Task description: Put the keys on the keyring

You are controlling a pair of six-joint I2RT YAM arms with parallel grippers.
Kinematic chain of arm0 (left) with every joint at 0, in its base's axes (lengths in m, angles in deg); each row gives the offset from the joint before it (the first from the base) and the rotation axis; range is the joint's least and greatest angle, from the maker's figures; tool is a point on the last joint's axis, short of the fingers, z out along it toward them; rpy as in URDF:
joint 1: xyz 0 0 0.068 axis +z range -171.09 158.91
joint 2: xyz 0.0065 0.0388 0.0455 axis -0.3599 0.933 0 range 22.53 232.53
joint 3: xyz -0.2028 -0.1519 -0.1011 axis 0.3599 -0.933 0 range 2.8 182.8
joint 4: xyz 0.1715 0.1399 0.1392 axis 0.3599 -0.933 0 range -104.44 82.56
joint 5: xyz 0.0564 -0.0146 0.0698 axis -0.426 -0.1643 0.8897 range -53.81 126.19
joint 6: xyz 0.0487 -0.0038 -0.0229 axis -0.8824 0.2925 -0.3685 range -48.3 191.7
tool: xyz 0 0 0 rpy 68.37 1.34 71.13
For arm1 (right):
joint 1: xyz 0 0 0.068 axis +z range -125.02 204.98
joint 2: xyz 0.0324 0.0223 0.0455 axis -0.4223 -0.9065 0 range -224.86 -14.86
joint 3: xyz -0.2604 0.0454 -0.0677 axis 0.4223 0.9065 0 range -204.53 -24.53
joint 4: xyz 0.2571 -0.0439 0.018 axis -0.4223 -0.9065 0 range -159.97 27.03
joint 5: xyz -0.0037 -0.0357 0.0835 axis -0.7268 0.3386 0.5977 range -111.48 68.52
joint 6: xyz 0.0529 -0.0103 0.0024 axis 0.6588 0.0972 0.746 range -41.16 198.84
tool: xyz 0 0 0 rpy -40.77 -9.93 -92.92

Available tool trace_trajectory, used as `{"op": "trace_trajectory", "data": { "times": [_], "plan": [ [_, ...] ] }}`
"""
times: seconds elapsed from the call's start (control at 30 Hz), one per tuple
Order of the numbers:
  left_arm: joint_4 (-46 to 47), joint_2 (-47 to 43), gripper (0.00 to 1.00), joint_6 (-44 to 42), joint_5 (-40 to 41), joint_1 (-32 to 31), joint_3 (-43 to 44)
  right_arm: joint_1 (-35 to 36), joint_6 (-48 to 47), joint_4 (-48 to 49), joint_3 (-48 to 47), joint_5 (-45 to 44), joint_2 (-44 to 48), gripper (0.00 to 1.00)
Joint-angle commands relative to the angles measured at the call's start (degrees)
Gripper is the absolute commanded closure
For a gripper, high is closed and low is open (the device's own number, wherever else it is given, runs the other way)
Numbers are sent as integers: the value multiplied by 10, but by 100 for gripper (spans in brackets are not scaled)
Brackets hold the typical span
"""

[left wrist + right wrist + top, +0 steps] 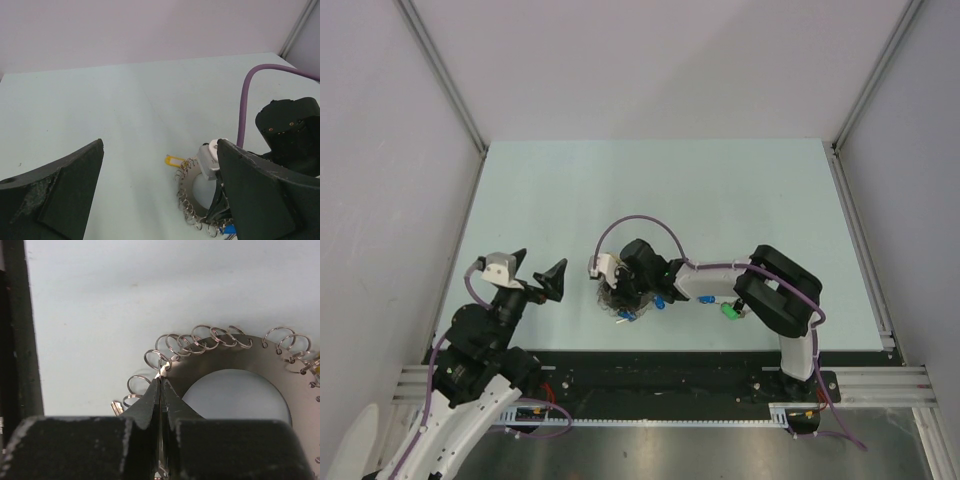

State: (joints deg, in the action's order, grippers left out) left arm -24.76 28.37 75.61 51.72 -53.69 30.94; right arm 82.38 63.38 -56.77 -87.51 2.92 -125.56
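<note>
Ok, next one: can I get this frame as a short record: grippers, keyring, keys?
left gripper: open, empty, apart from the keyring
right gripper: shut, tips at the keyring's looped edge
keyring: lying on the table
keys: yellow key at the loops; blue key beside the ring; green key farther right; attachment unclear

Large round grey-silver metal keyring (235, 357) lies flat on pale table (720, 200), under right pincer (161, 382); tips sit on ring's loop-edged band. Blue-headed small silver key (660, 303) just right of that pincer, second blue-headed key (631, 316) nearer the bases. Green-headed key (728, 312) well to its right. Yellow-headed key (172, 160) at ring's far edge, ahead of left pincer (541, 262), which stands left of ring, apart.
</note>
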Motion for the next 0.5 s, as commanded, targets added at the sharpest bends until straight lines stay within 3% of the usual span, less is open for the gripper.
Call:
{"op": "trace_trajectory", "data": {
  "times": [0.0,0.47],
  "plan": [
    [11,0,1,-11,13,3,-3,-5,-43,-25,1,-64,45,100],
    [7,8,1,-16,11,3,-2,10,-26,-21,1,-22,33,100]
  ]
}}
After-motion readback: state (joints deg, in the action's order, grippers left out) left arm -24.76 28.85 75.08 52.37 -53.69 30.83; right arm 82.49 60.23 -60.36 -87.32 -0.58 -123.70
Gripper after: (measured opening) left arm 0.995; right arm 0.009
